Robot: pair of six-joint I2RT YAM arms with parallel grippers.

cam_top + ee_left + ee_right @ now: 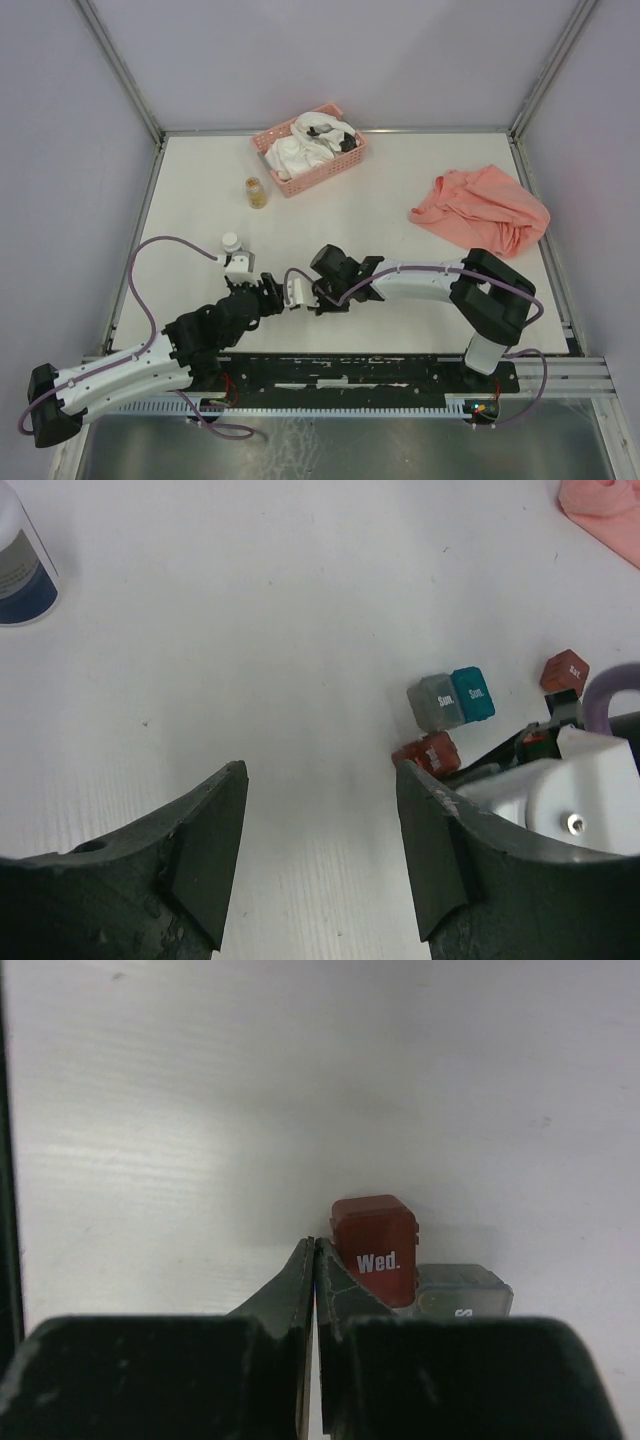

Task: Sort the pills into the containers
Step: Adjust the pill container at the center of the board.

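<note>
Amber pills (258, 198) in upright clear jar (257, 188), grey box (433, 701) touching teal box (473, 693), dark red box (428, 752) just beside them, other dark red box (565, 672) apart

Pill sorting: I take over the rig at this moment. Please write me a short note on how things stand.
Left gripper: open, empty, over bare table beside the boxes.
Right gripper: shut on nothing, tips right beside the Wed. box.
Grey box and teal box: side by side. Sat. box: a little apart. All lids look shut.
Jar: upright near the basket, far from both grippers, pills inside.
Done: nothing that shows.
Left: fetch the jar, open the boxes, sort the pills.
</note>
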